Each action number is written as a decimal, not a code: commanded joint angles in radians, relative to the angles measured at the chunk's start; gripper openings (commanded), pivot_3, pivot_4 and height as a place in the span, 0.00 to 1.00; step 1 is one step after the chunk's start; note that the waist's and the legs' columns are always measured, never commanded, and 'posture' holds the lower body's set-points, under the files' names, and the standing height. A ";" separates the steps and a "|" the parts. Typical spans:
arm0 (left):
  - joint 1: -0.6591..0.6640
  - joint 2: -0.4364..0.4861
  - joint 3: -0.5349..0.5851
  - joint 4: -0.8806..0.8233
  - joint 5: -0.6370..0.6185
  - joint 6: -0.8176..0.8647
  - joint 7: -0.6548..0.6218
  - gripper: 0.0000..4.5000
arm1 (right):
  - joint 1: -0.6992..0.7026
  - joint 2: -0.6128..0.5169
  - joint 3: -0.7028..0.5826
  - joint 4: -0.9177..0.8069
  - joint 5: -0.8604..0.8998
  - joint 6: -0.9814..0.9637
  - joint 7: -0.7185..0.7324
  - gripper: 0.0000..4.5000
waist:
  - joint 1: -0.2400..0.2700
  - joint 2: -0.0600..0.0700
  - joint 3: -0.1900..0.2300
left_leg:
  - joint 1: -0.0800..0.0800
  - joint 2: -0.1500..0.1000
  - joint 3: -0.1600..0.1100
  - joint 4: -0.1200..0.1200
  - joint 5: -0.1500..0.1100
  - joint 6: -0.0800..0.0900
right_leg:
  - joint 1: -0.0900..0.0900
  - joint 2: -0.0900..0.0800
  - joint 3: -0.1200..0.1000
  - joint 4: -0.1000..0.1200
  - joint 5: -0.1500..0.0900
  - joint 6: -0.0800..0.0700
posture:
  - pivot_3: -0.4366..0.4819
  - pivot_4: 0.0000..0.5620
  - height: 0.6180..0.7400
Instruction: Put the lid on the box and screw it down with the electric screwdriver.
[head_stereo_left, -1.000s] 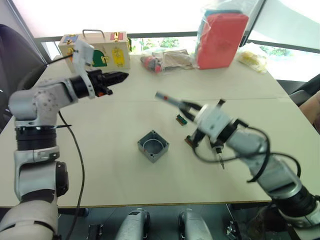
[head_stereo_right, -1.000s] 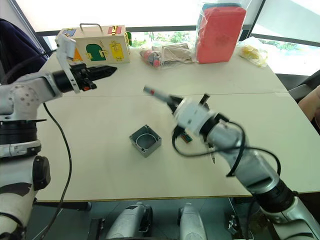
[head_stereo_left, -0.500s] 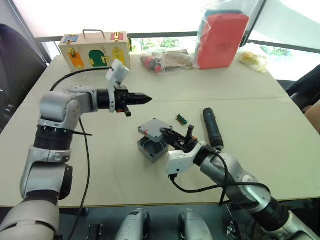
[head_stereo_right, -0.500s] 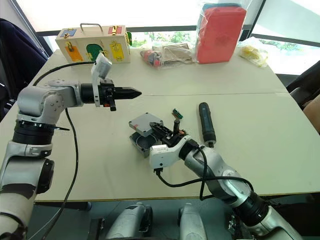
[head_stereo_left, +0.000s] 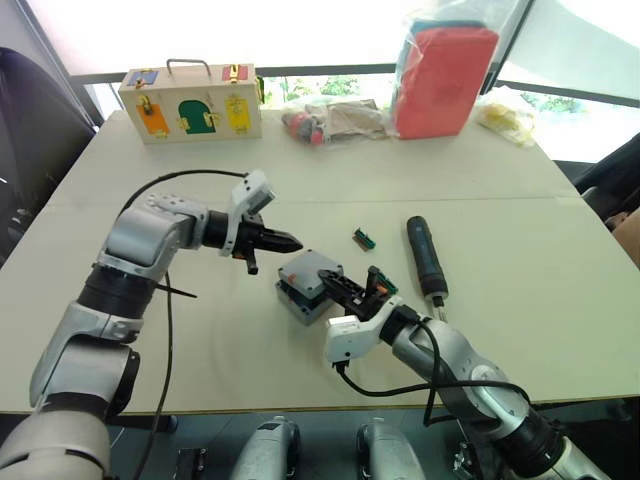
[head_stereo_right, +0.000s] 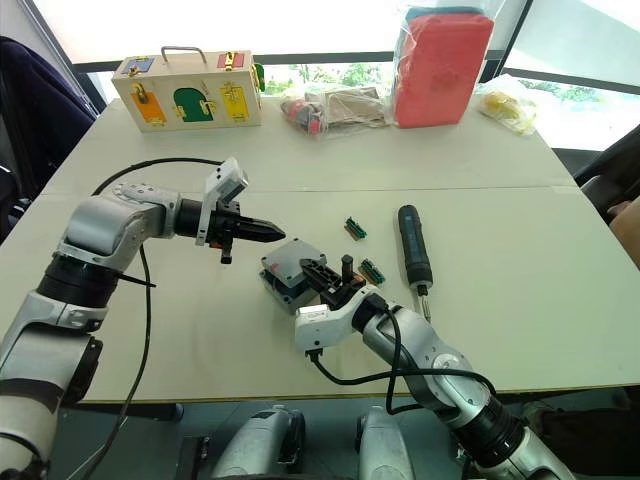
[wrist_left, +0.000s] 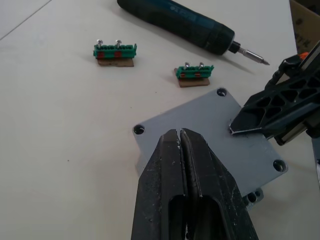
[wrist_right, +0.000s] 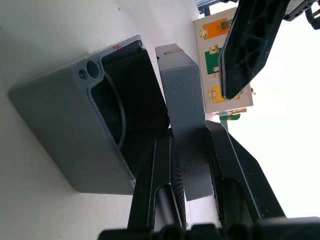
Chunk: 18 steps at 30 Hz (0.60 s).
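Lowered since 0.5 s ago, lid (head_stereo_left: 312, 270) hides box (head_stereo_left: 296, 299); R hand (head_stereo_left: 349, 291) grips lid, L hand (head_stereo_left: 288, 242) closed, empty.

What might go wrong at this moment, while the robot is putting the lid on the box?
1. The right gripper pinches the lid by one edge, and the lid is tilted over the box, not seated. If released now, it may settle crooked, with the corner holes off the posts.
2. The left gripper, fingers shut, hovers close above the lid; a push could shift the lid or the box.
3. The electric screwdriver lies loose beside the right arm and could be knocked.
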 joint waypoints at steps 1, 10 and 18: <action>-0.002 0.003 0.000 -0.014 0.021 -0.030 -0.022 0.01 | 0.017 0.018 -0.017 -0.046 -0.011 -0.012 0.006 0.04 | -0.001 0.000 0.000 | 0.000 0.000 0.000 0.000 0.000 0.000 | 0.000 0.000 0.000 0.000 0.000 0.000 | 0.48 0.27 1.00; 0.038 0.002 -0.032 -0.038 0.076 -0.079 -0.047 0.01 | 0.037 0.041 -0.015 -0.037 -0.029 -0.031 0.013 0.04 | -0.002 0.000 0.000 | 0.000 0.000 0.000 0.000 0.000 0.000 | 0.000 0.000 0.000 0.000 0.000 0.000 | 0.48 0.27 1.00; 0.033 -0.018 -0.014 -0.043 0.078 -0.075 -0.038 0.01 | 0.029 0.056 -0.042 -0.051 -0.054 -0.041 -0.025 0.04 | -0.002 0.000 0.000 | 0.000 0.000 0.000 0.000 0.000 0.000 | 0.000 0.000 0.000 0.000 0.000 0.000 | 0.48 0.27 1.00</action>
